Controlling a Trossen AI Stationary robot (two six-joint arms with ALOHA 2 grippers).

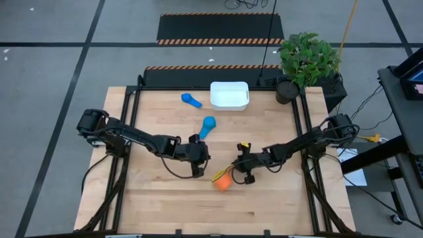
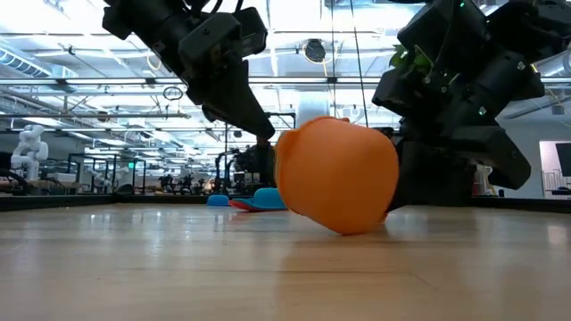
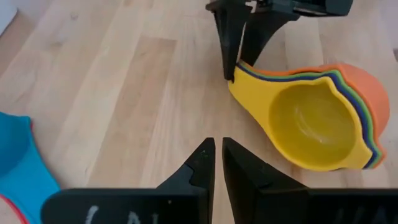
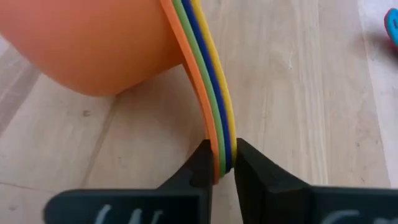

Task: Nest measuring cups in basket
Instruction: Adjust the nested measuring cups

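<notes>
Your right gripper [image 4: 217,163] pinches only the thin handles of the nested cups [image 3: 317,118] lying tipped on the surface [image 1: 165,198]; lifted, the stack may slide apart, while your left gripper's [image 3: 217,163] jaws sit pressed together nearby.

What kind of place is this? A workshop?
Probably a robotics lab: two robot arms at a wooden table, hazard-striped floor mats, and a large hall with machines and ceiling lights behind.
</notes>
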